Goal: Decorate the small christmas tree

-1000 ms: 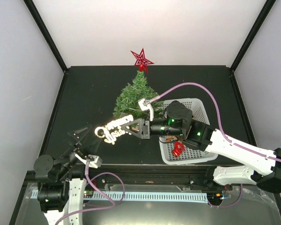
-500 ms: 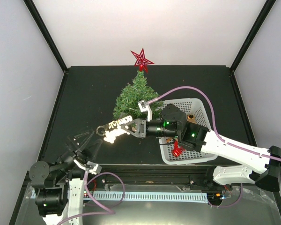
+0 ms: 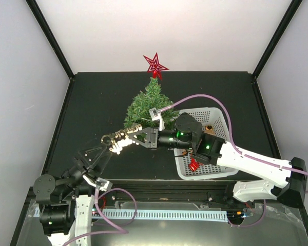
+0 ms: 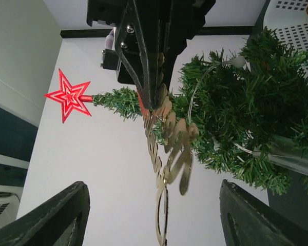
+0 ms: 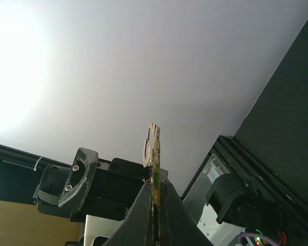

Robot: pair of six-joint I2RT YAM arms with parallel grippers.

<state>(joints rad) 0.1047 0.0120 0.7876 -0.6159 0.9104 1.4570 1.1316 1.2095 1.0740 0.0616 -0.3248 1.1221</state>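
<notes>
1. Progress: small christmas tree (image 3: 146, 105) upper centre, red star (image 3: 155, 64) on tip, little else hung.
2. white basket (image 3: 203, 109) at right holds red ornament (image 3: 195, 164), unused.
3. right gripper (image 3: 134, 137) clamped on gold script ornament (image 3: 118, 139), not yet hung.
4. left gripper (image 3: 100, 152) lower left, fingers apart, empty.

Top view bright, evenly lit, shadows v. soft. R wrist: strong glare upper left on white wall (image 5: 36, 66). L wrist: gold ornament (image 4: 172, 138) blurred at lower end.

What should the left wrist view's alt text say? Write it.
The right claw, shut, holds a gold script ornament in front of the open left claw. Behind it is the small christmas tree with a red star topper.
</notes>
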